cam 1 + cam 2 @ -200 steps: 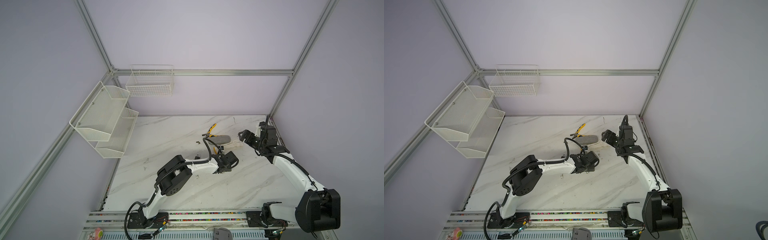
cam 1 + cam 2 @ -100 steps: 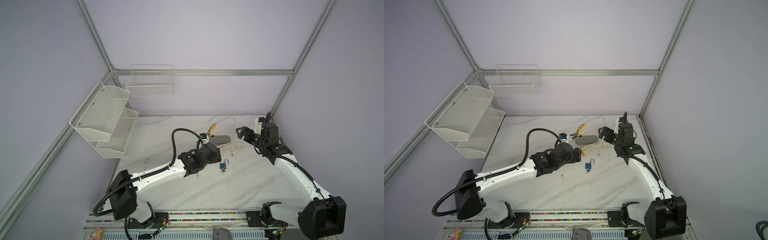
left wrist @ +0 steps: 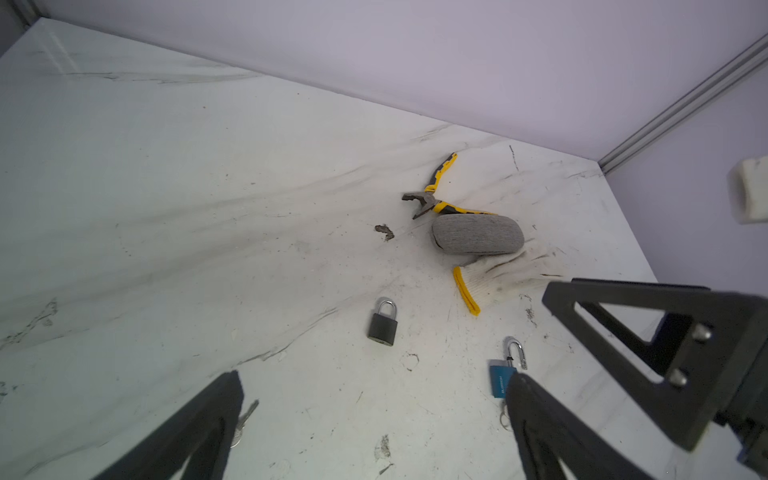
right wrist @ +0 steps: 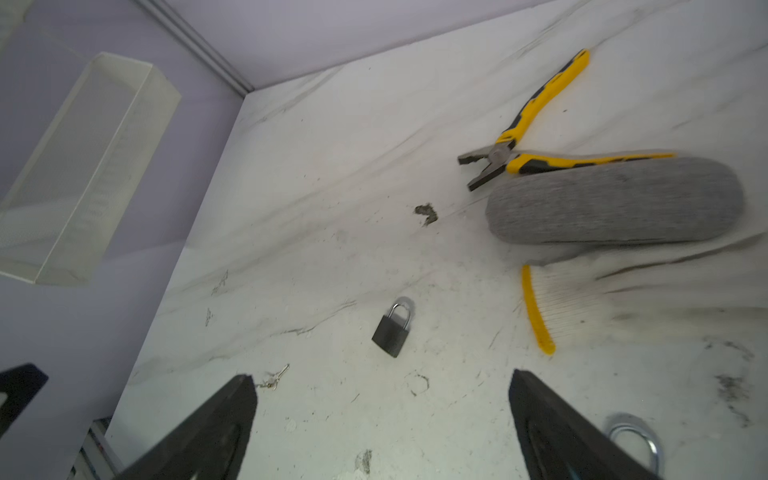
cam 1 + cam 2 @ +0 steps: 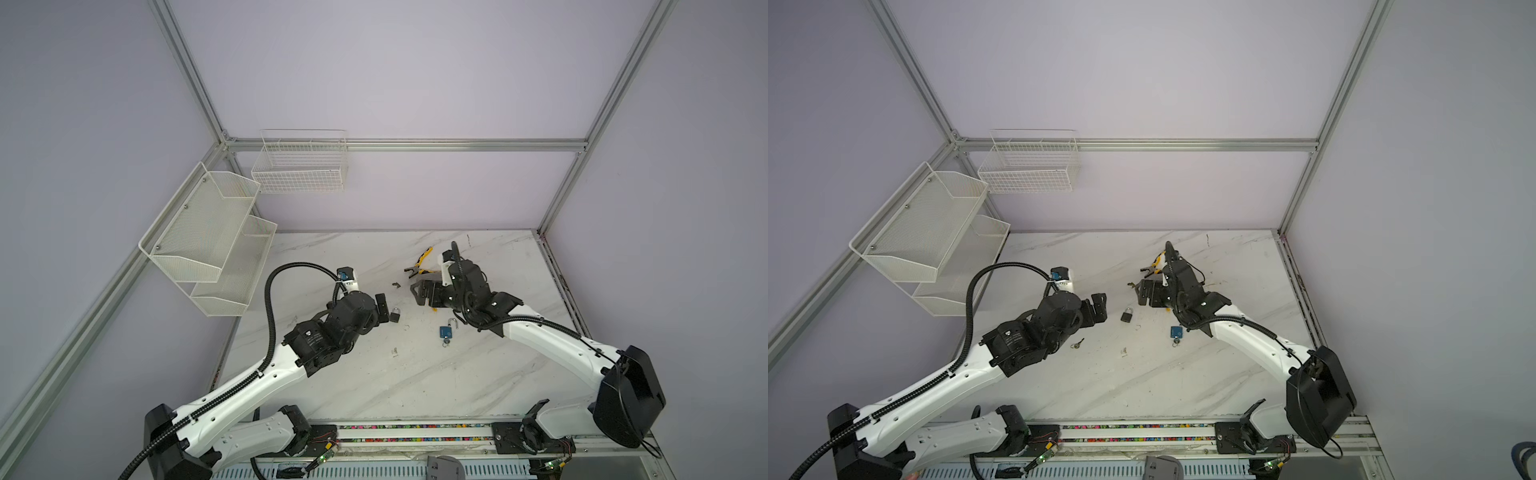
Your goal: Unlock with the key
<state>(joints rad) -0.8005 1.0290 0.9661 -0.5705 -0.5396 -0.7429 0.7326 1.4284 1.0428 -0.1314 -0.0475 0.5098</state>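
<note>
Left gripper (image 3: 376, 384): hanging wide open and empty, the shut black padlock (image 3: 383, 326) lying just ahead of it
Right gripper (image 4: 382, 379): spreading equally wide, gripping nothing, facing that same lock
Blue padlock (image 5: 446, 332): lying beside the right arm (image 5: 540, 336), shackle (image 3: 515, 351) swung open, key (image 5: 445, 342) sitting in its base, seemingly finished
Loose key (image 5: 1076, 343): lying near the left arm (image 5: 257, 374), likely awaiting pickup
Wall baskets (image 5: 299, 166): showing nothing inside

both top views high out front, looking down over the whole marble table (image 5: 374, 386), nearly identical framing; wrist cams low and close, angled across the tabletop toward its far edge; all four share the black padlock (image 5: 395, 315) and pliers (image 3: 432, 198)
</note>
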